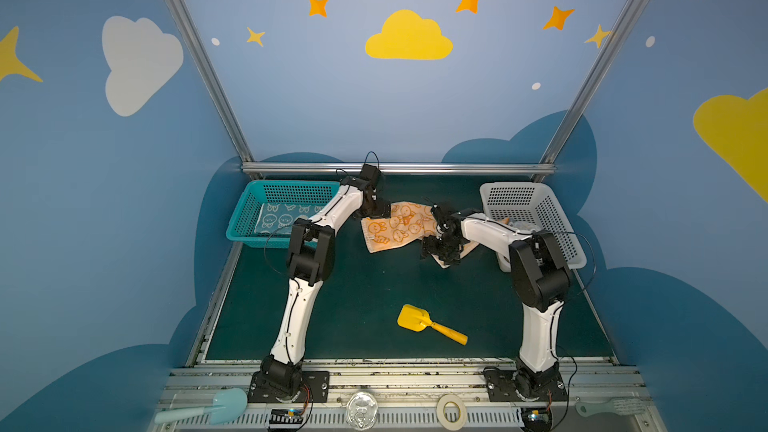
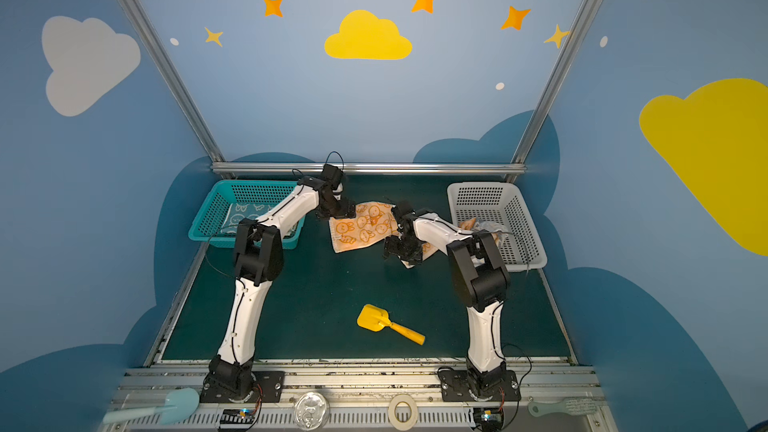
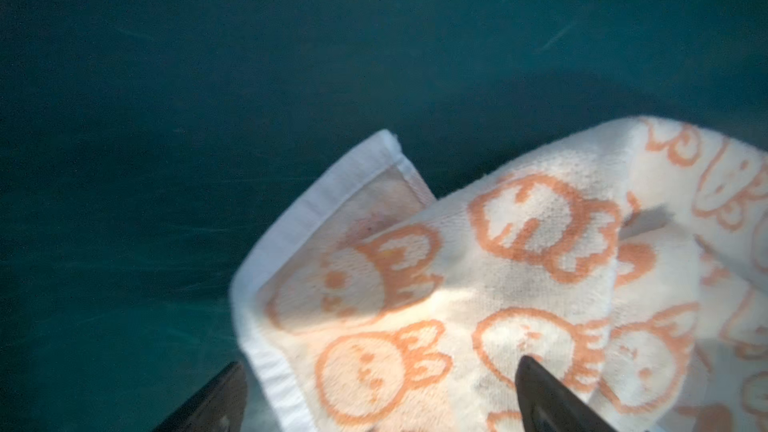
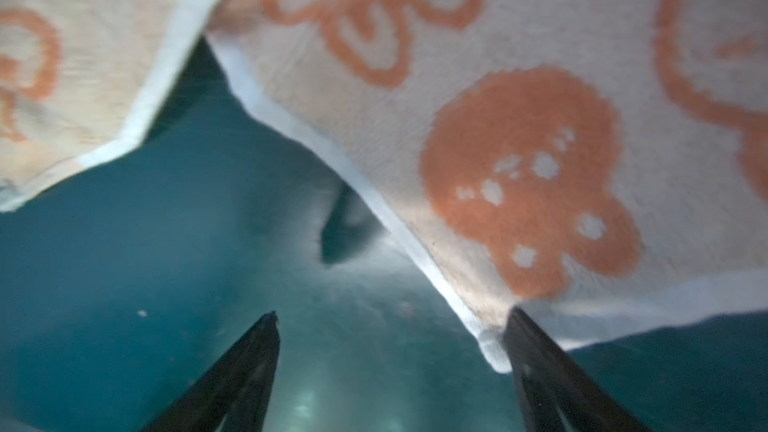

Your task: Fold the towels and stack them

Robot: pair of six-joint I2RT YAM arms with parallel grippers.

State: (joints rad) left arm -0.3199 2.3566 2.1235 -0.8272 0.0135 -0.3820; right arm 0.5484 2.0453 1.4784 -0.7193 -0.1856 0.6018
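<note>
**Orange-and-cream towel** point(image 1: 399, 228), rumpled on the worktop point(image 1: 353, 284) just beside the white basket point(image 1: 552, 209). Its long axis runs obliquely away from that basket, with the far end pointing left, toward the teal basket. The left end effector point(image 3: 380, 363), jaws wide and empty, straddles the hem farthest from the basket. The right end effector point(image 4: 392, 314), likewise open and empty, sits at the corner nearest it. Probable step: pinching opposite corners. Seat each hem deep, take one layer only, then draw both taut together.

The left arm point(image 1: 300, 313) is standing up from its base, bending at the elbow and extending inward toward the middle; the left pincer point(image 1: 375, 210) is angling downward with its jaws standing wide apart. The right arm point(image 1: 540, 326) is holding a mirrored pose; the right pincer point(image 1: 439, 249) is angling downward, jaws likewise parted.
</note>
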